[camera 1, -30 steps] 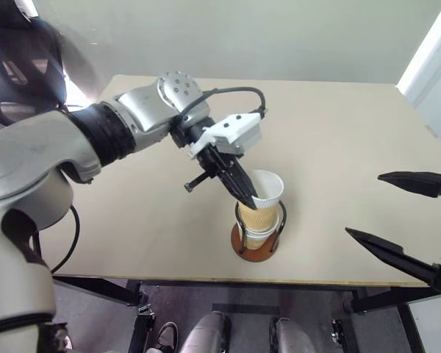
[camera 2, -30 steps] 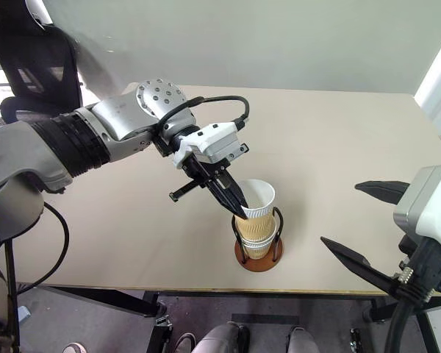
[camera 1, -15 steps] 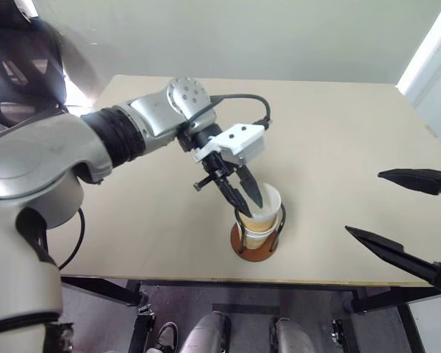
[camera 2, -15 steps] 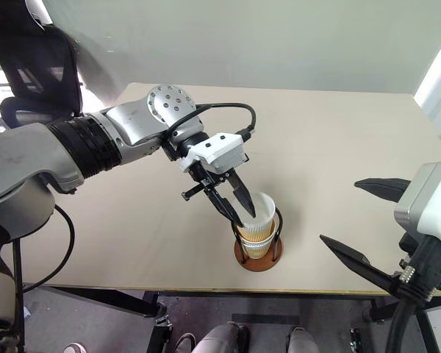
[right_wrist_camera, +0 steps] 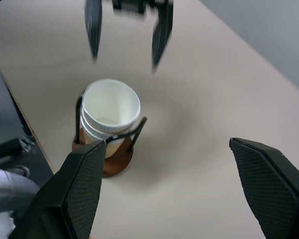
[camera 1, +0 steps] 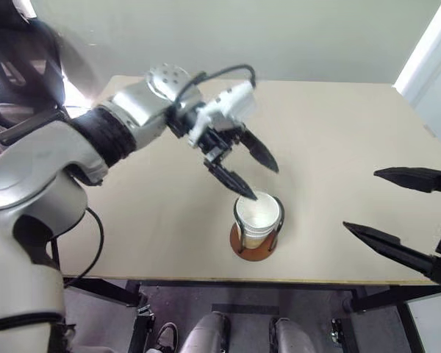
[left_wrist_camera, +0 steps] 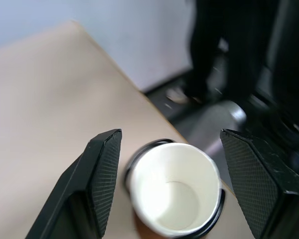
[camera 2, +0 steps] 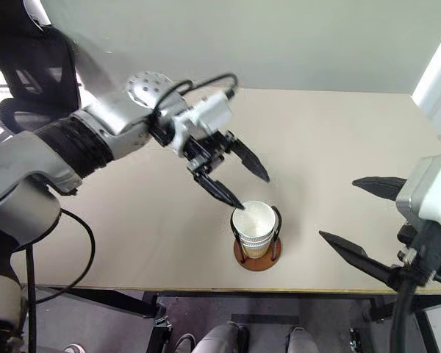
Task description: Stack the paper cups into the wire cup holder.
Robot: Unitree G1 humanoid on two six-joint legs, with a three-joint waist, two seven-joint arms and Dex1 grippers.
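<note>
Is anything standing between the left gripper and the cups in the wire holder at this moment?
Nothing visible. The left gripper hangs open just above the paper cups nested in the wire cup holder, with only open air between its fingers and the top rim. The right gripper is open off to the side.

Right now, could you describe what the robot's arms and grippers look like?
The left arm is silver-grey with a black ribbed sleeve, a round studded joint and a looping black cable. Its white wrist block carries the left gripper, two pointed black fingers. The right gripper has matching black fingers with textured pads.
</note>
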